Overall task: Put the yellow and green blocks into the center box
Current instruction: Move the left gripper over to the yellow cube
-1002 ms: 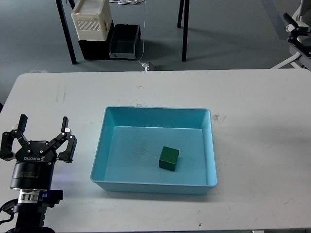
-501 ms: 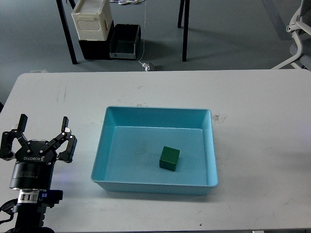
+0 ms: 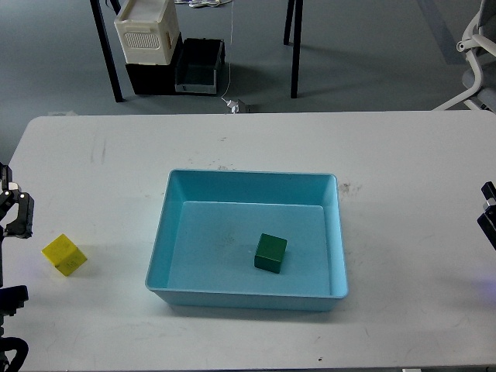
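Note:
A green block [image 3: 270,253] lies inside the light blue box [image 3: 252,180] at the table's center. A yellow block [image 3: 64,255] lies on the white table, left of the box and apart from it. My left gripper [image 3: 15,213] shows only in part at the left edge, just above and left of the yellow block and not touching it; its fingers cannot be told apart. My right gripper [image 3: 488,215] shows only as a dark part at the right edge, far from both blocks.
The white table [image 3: 403,155] spreads around the box. On the floor behind it stand a white crate [image 3: 146,31] on black bins, table legs, and a chair base [image 3: 473,54] at the far right.
My left gripper has pulled back from the table's left side to the view's left edge. The yellow block now shows where it was. A part of my right gripper has come in at the right edge.

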Motion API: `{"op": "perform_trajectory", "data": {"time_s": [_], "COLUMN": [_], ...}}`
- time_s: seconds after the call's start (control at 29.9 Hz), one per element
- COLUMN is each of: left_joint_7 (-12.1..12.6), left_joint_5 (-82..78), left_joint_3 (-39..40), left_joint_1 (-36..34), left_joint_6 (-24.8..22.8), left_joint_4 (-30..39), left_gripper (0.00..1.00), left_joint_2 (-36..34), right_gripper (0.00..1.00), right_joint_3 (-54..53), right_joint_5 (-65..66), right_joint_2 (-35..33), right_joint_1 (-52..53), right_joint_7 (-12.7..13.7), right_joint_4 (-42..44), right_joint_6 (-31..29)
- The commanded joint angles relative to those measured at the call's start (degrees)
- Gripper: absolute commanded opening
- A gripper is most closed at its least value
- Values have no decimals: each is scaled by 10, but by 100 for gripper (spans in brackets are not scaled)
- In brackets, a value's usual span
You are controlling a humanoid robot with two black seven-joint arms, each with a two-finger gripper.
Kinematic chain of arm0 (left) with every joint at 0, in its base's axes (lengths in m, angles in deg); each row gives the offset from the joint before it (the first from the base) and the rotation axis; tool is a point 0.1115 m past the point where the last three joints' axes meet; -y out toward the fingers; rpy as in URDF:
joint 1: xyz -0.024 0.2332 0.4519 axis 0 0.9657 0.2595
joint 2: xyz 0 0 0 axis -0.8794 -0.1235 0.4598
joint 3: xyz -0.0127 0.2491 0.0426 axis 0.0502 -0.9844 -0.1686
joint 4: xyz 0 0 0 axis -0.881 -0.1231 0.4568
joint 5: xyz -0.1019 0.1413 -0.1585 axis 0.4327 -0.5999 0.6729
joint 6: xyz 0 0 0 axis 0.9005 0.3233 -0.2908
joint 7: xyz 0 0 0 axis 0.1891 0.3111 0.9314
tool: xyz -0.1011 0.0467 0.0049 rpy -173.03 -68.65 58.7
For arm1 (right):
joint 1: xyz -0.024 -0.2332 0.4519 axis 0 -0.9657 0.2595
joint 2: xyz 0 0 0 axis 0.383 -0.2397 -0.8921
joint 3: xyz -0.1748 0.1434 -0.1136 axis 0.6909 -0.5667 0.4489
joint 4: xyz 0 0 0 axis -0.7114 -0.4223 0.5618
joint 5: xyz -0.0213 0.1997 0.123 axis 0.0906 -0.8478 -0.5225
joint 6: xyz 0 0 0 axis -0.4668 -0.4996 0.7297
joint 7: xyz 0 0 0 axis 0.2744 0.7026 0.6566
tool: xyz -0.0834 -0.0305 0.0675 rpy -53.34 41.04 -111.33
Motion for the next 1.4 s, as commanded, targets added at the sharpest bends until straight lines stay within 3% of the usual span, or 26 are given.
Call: {"op": "perform_trajectory", "data": {"time_s": [0.0, 0.2, 0.33, 0.47, 0.8, 1.14, 1.37], "left_joint_7": [-6, -7, -3, -1, 2, 6, 2], "left_joint_5": [28, 38, 16, -93, -357, -438, -527], "left_joint_3": [14, 23, 16, 4, -176, -337, -505], "left_joint_1": [-42, -62, -73, -103, -205, -344, -488], "left_joint_6": [0, 0, 0, 0, 0, 0, 0], "left_joint_4": [-33, -13, -13, -11, -10, -17, -45], "left_gripper": [100, 100, 100, 100, 100, 100, 100], "left_joint_2": [0, -4, -44, -126, -305, -519, -587], "right_gripper": [100, 100, 100, 100, 100, 100, 100], "right_joint_3": [5, 5, 3, 4, 9, 14, 27], "right_joint_5": [1, 15, 15, 14, 15, 16, 17], "right_joint_2": [-4, -5, -17, -19, -20, -18, -17], "right_joint_1": [2, 3, 3, 4, 23, 27, 38], "right_joint_7": [0, 0, 0, 0, 0, 0, 0], "right_joint_4": [0, -8, -14, -14, -12, -8, -5], "right_joint_6": [0, 0, -1, -1, -1, -2, -3]}}
